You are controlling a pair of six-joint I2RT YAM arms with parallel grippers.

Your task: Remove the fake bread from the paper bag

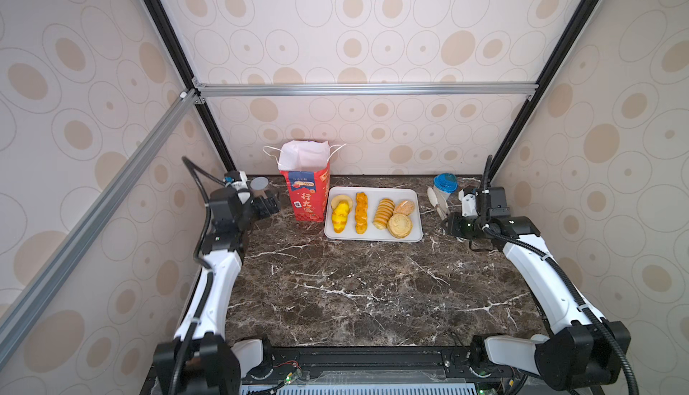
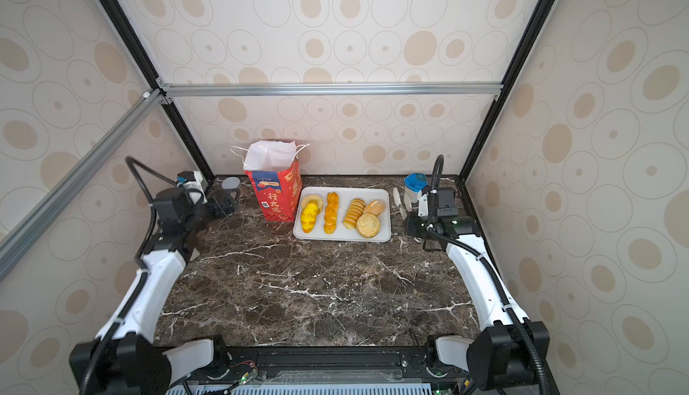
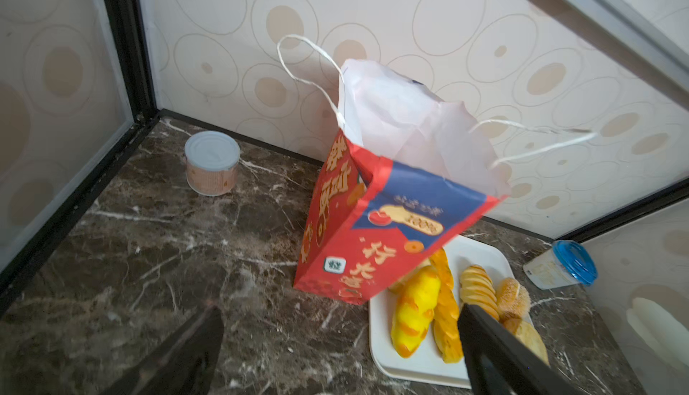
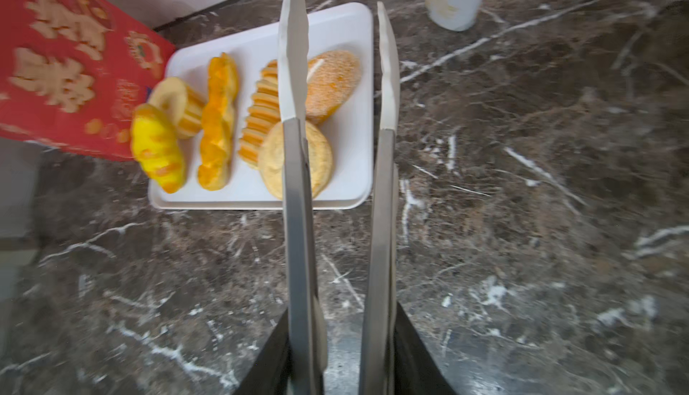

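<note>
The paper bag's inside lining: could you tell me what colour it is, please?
White; the lining shows best in the left wrist view.

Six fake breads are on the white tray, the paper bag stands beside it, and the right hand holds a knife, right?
Not a knife: the right hand holds tongs, clear in the right wrist view. The fake breads on the tray and the standing paper bag are correct.

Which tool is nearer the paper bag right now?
Left. The left tool sits open just beside the paper bag, on its side away from the tray. The right tool, holding tongs, is beyond the tray's right side.
</note>
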